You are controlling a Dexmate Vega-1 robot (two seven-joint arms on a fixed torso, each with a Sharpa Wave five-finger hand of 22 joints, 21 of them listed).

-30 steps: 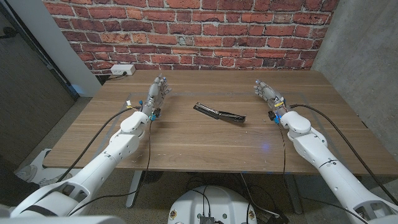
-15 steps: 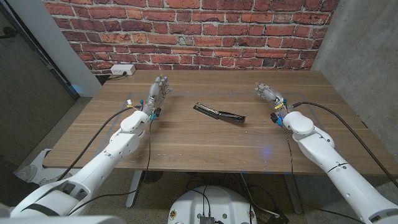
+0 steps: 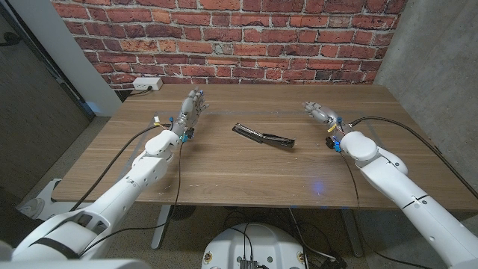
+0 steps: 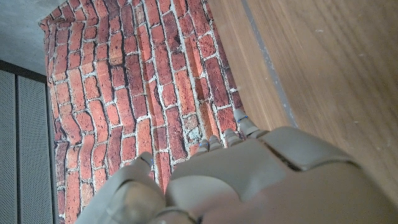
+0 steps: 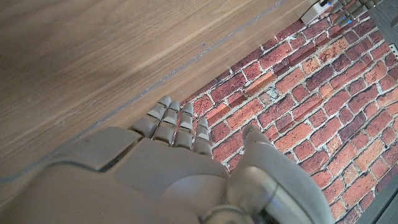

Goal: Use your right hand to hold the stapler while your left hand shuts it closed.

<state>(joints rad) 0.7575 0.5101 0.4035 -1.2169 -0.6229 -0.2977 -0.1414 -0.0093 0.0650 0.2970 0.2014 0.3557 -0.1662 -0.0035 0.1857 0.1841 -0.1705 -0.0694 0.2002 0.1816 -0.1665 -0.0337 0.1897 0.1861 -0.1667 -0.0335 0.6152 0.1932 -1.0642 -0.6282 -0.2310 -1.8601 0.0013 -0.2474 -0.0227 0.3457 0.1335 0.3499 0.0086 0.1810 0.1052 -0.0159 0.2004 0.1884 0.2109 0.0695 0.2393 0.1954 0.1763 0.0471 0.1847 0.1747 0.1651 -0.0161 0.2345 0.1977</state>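
A black stapler (image 3: 264,137) lies swung open and stretched out flat near the middle of the wooden table (image 3: 224,168), running from upper left to lower right. My left hand (image 3: 192,109) hovers well to its left with fingers straight and apart, holding nothing. My right hand (image 3: 320,112) is off to the stapler's right, fingers also extended and empty. From the wrist views I see the palm side of the left hand (image 4: 249,183) and the palm side of the right hand (image 5: 168,171), each pointing toward the brick wall.
A red brick wall (image 3: 224,37) runs along the table's far edge, with a white power strip (image 3: 146,84) at its foot on the left. A grey concrete wall (image 3: 433,60) stands to the right.
The right hand has edged slightly toward the stapler and the right forearm has swung outward. The left hand has risen a little. The stapler has not moved.
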